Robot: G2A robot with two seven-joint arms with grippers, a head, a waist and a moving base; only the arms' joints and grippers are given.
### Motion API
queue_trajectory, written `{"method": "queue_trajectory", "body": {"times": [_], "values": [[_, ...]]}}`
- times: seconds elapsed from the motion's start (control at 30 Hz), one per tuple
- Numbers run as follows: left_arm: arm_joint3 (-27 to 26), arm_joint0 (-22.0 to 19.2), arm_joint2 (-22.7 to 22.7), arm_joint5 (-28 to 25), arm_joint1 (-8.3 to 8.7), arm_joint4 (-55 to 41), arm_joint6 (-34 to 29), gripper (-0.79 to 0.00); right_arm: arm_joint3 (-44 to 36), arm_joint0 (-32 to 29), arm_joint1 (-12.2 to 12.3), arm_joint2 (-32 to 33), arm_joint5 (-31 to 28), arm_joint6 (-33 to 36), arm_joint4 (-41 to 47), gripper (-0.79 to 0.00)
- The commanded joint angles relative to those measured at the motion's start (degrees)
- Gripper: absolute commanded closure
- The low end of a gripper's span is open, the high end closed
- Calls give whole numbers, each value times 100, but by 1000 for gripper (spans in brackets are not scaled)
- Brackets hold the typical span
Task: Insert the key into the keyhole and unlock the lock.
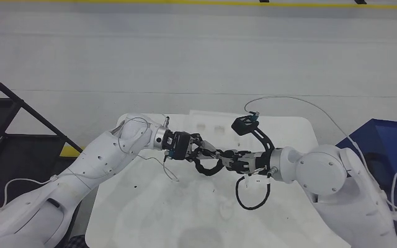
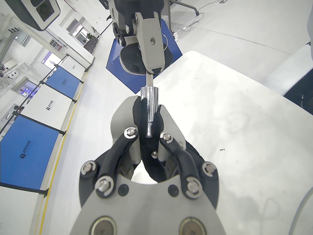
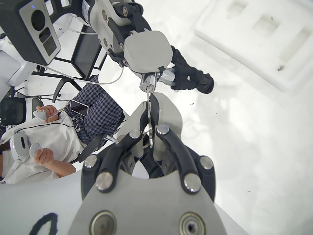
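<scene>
My left gripper [image 2: 148,108] is shut on the lock's shiny metal cylinder [image 2: 149,108], whose black cable loop [image 1: 206,166] hangs below it above the white table [image 1: 186,211]. My right gripper [image 3: 149,103] is shut on the flat metal key [image 3: 149,113]. The key's tip sits in the keyhole on the cylinder's round face [image 3: 147,88]. From the left wrist view the key blade [image 2: 149,79] enters the cylinder end, with the right gripper's grey finger [image 2: 151,45] just beyond. In the top view both grippers meet over the table's middle [image 1: 217,159].
A white foam tray [image 3: 259,32] with rectangular pockets lies at the table's far side. A second black cable loop [image 1: 253,192] hangs above the table near the right arm. A blue bin stands on the floor beyond the table edge.
</scene>
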Motion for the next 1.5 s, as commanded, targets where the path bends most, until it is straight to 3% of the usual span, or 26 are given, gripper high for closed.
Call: {"method": "queue_trajectory", "body": {"times": [0.0,1.17,1.2,1.23,1.27,1.4,1.47], "values": [[-21,8,-16,-2,-5,15,-24,0,14,13,0,-26,14,-15,8,0],[-204,218,-235,-102,-52,113,-244,0,410,376,-18,-353,166,-108,258,0],[-165,232,-237,-127,-59,58,-217,0,441,392,-20,-357,145,-121,274,-18],[-131,240,-236,-143,-67,27,-210,0,483,407,-21,-361,129,-130,294,-105],[-102,254,-231,-173,-75,-19,-188,0,525,428,-23,-367,100,-131,309,-135],[28,286,-220,-251,-110,-195,-187,0,700,517,-34,-381,-7,-157,432,-154],[84,298,-211,-279,-127,-303,-215,0,782,569,-41,-386,-56,-191,485,-215]]}}
